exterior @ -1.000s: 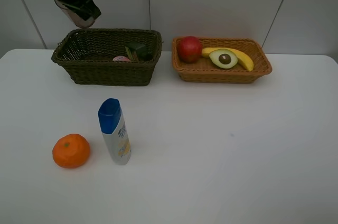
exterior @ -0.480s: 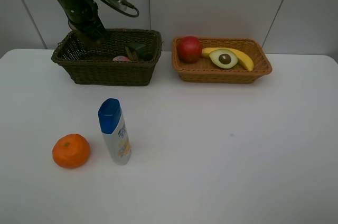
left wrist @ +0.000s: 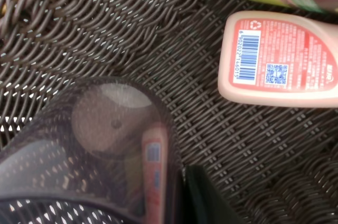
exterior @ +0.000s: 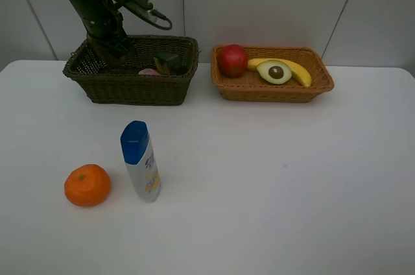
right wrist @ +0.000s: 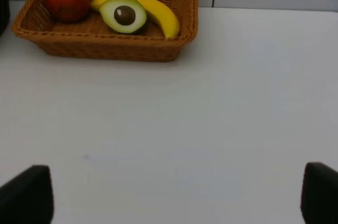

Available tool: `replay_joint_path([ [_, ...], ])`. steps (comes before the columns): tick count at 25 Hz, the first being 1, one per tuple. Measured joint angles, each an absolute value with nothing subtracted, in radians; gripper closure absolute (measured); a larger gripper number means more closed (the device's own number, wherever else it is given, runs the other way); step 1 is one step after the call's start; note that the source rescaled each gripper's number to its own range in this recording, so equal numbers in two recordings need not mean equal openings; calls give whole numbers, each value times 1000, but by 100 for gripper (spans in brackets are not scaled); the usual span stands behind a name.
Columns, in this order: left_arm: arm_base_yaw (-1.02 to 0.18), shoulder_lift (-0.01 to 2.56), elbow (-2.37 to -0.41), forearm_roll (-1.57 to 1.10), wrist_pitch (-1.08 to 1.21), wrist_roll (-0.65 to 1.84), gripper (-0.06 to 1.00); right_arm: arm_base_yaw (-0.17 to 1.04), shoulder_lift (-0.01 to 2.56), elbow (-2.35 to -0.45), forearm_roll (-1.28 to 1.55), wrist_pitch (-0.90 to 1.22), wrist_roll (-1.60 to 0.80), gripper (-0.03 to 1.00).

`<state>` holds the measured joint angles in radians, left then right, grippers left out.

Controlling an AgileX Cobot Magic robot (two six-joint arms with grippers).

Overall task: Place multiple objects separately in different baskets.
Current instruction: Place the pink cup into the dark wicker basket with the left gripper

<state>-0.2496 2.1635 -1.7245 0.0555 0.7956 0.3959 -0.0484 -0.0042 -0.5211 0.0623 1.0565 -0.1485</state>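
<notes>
My left gripper [exterior: 114, 50] reaches down into the dark olive-brown basket [exterior: 130, 88], shut on the translucent pinkish cup [left wrist: 105, 139], which hangs just over the basket floor. Beside it in the basket lie the pink bottle [left wrist: 280, 57] and the dark green box [exterior: 170, 62]. The orange-tan basket [exterior: 272, 91] holds the red apple [exterior: 232, 59], the avocado half [exterior: 275, 71] and the banana [exterior: 301, 74]. On the table stand the orange [exterior: 87, 185] and the white blue-capped bottle [exterior: 141, 161]. My right gripper [right wrist: 171, 197] is open over bare table, short of the orange-tan basket [right wrist: 105, 49].
The two baskets sit side by side at the back of the white table [exterior: 272, 178], close to the wall. The orange and the bottle stand near each other at the front left.
The left arm has come down from above the basket's left end into the dark basket, carrying the cup. Nothing else moved.
</notes>
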Motion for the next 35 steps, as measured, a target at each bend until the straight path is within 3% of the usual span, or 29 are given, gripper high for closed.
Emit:
replay_joint_path([
  [12,-250,2164,-1725,56,796,396,93,-48,-4,-521,62,1056,-149,-2],
  [14,-250,2164,-1725,56,796,396,85,-48,-4,-521,62,1056,-149,-2],
  [15,-250,2164,-1725,56,796,396,75,-48,-4,-521,62,1056,-149,-2],
  [19,-250,2164,-1725,56,795,396,20,-48,-4,-521,62,1056,-149,-2],
  [21,-250,2164,-1725,56,795,396,3,-48,-4,-521,62,1056,-149,-2],
  [24,-250,2164,-1725,56,795,396,-4,-48,-4,-521,62,1056,-149,-2],
  [35,-250,2164,-1725,58,795,396,-5,-48,-4,-521,62,1056,-149,-2],
])
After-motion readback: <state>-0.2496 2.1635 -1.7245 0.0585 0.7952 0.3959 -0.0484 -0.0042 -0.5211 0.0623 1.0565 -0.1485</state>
